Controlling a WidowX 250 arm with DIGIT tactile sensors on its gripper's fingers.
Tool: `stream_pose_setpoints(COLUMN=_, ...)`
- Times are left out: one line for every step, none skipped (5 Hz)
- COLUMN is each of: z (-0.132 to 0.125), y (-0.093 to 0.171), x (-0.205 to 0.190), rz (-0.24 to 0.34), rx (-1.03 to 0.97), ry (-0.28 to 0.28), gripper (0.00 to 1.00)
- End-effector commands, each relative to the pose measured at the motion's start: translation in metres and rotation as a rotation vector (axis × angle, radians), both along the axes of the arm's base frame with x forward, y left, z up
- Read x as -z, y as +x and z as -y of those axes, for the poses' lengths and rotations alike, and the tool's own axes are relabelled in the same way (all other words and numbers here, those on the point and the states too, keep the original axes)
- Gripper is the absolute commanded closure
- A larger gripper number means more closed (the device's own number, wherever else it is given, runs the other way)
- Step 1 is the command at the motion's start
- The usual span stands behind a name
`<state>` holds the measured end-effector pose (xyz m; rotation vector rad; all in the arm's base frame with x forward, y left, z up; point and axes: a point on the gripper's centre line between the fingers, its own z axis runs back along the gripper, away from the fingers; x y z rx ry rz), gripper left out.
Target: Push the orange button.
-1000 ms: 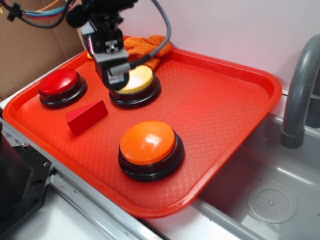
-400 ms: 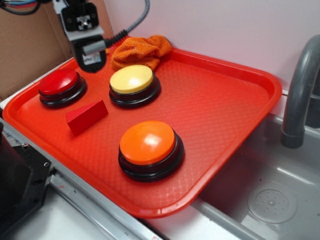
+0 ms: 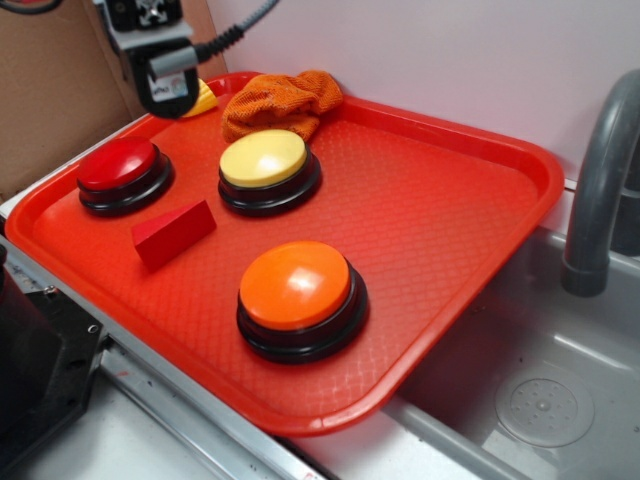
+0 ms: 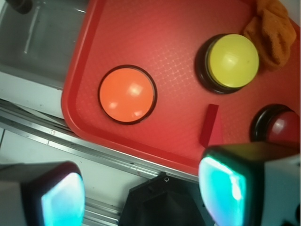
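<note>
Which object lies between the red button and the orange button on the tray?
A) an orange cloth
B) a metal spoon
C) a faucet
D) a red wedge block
D: the red wedge block sits on the tray between the red button and the orange button.

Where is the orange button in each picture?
Exterior: the orange button sits low in the middle, near the tray's front edge.
Wrist: the orange button is left of centre, near the tray's lower-left corner.
Shared landmark: the red wedge lies between the three buttons.
</note>
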<state>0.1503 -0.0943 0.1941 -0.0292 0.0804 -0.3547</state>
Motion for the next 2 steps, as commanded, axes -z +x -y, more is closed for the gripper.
stream_pose_setpoints(z=0.0024, y=-0.0019, x=-0.0243, rz=0.044, rx=-0.022, ry=-0.029, gripper=0.0)
stream_pose_setpoints(z=0.0033, y=-0.0024, x=-0.0265, rz=0.04, rx=-0.017, ry=-0.023, gripper=0.0)
